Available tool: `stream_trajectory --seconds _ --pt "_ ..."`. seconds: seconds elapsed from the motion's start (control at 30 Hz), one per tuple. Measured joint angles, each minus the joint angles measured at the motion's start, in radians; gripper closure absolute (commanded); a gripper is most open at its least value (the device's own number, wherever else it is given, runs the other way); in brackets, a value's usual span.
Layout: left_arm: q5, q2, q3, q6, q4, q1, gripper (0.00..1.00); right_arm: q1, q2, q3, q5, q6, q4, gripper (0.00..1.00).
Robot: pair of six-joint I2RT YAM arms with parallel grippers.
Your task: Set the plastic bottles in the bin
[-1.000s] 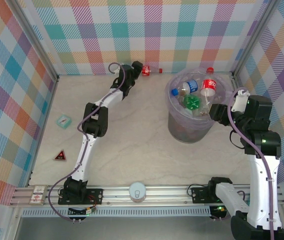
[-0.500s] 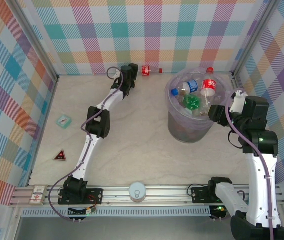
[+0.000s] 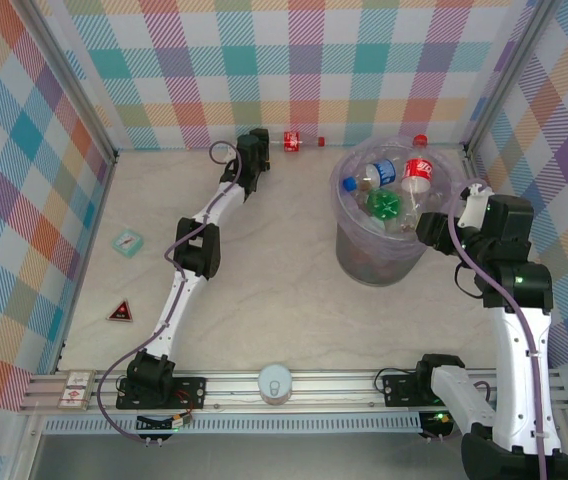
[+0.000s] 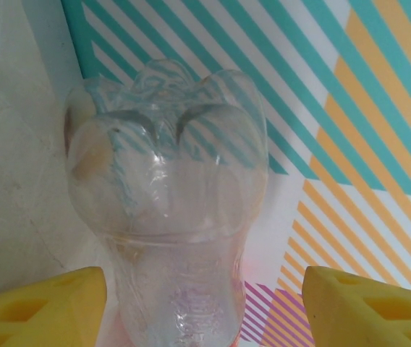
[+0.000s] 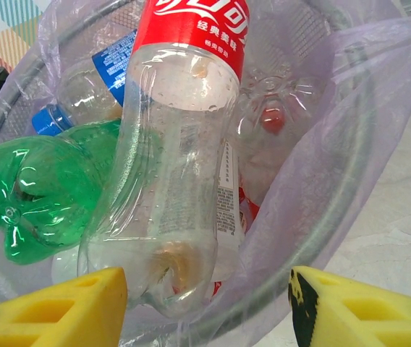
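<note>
The left gripper (image 4: 204,309) stands wide either side of a clear bottle (image 4: 166,173) mid-frame, the right gripper (image 5: 207,307) wide at the bin (image 5: 354,137) rim, lower right.

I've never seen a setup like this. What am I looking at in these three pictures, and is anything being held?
These are two robot arms bolted to the near edge of a table, each ending in a two-finger gripper. The wide picture looks down from above; the other two come from cameras on the wrists, and the yellow tips are the fingers. The left gripper is at the far wall, open around a clear bottle. The right gripper hangs open at the rim of the bin, which holds several bottles, including a green one. A teal packet lies on the table. Nothing is gripped.
</note>
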Motion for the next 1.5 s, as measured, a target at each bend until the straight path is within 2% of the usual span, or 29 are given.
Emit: stream_trajectory --seconds 0.3,0.57,0.7,1.1,1.17,1.23,1.3,1.37,1.5 --pt "0.051 0.035 0.016 -0.003 0.037 0.019 0.62 0.0 -0.011 -0.003 0.017 0.018 0.0 0.38" --pt "0.098 0.037 -0.011 0.023 0.076 0.039 0.72 0.0 -0.01 -0.009 0.018 0.026 0.0 0.38" --pt "0.125 -0.03 -0.169 0.027 0.19 0.046 0.72 0.0 -0.014 -0.009 0.019 0.029 -0.001 0.38" --pt "0.108 -0.375 -0.838 0.092 0.452 0.091 0.75 0.0 -0.032 -0.009 0.031 0.029 -0.008 0.39" --pt "0.093 -0.44 -0.94 0.132 0.461 0.097 0.72 0.0 -0.032 -0.009 0.036 0.026 -0.008 0.39" --pt "0.086 -0.468 -0.948 0.192 0.419 0.104 0.64 0.0 -0.032 -0.009 0.038 0.025 -0.008 0.39" --pt "0.09 -0.471 -0.892 0.244 0.351 0.11 0.51 0.0 -0.032 -0.009 0.038 0.025 -0.008 0.39" --pt "0.101 -0.468 -0.82 0.273 0.287 0.117 0.32 0.0 -0.032 -0.009 0.038 0.025 -0.008 0.39" --pt "0.118 -0.404 -0.619 0.295 0.216 0.124 0.21 0.0 -0.035 -0.009 0.038 0.025 -0.008 0.39"
